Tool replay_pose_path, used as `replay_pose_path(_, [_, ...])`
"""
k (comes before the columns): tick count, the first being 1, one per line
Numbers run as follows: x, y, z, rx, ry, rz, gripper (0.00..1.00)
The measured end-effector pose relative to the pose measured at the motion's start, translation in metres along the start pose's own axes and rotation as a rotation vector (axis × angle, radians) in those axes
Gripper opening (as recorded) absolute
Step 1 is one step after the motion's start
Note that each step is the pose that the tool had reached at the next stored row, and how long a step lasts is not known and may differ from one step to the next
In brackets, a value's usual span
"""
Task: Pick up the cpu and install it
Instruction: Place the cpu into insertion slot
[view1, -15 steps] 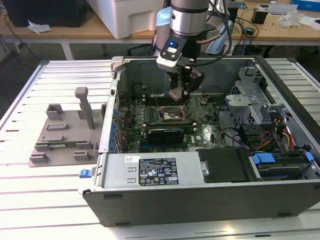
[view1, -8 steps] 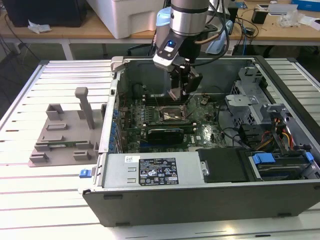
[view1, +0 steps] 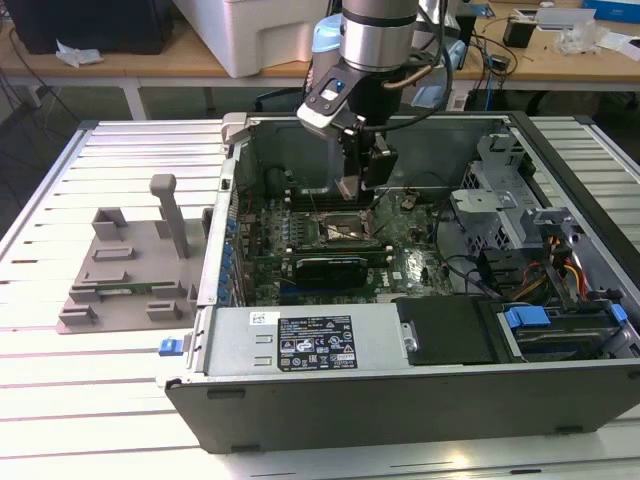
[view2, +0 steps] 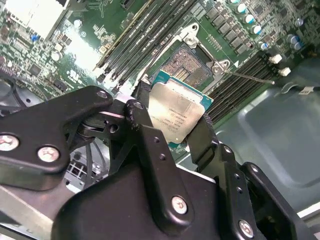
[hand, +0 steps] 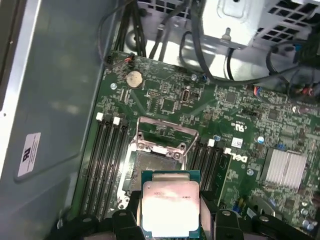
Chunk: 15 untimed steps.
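Second wrist view is showing the gripper (view2: 172, 120) clamping its two black fingers (view2: 201, 137) on opposite edges of the cpu (view2: 181, 107), with the silvery lid facing the camera. The chip is hanging over the motherboard (view2: 30, 55) just beside the open socket (view2: 187, 67), apart from it. First wrist view is showing the same cpu (hand: 170, 207) hovering near one edge of the socket (hand: 159, 162), between two banks of memory slots. Exterior view is placing the gripper (view1: 362, 178) inside the computer case (view1: 400, 400), above the middle of the board. Doing this step well is likely calling for keeping the chip level, squaring its corners with the socket and lowering it straight without sliding. The retaining frame seems to be standing open, though that is hard to confirm. Counting: one cpu, one socket, one gripper with two fingers, one black expansion card (view1: 325, 268), and one grey fixture tray (view1: 125, 285) lying on the table (view1: 100, 380) beside the case, at the exterior view's left.
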<state>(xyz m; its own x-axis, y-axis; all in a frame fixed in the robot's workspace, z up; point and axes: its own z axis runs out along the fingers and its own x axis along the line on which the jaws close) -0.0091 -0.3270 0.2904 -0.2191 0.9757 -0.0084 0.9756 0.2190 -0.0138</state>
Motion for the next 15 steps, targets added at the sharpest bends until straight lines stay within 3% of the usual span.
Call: replay_pose_path(15, [0.0, 0.0, 0.0, 0.002, 0.0031, 0.233, 0.54])
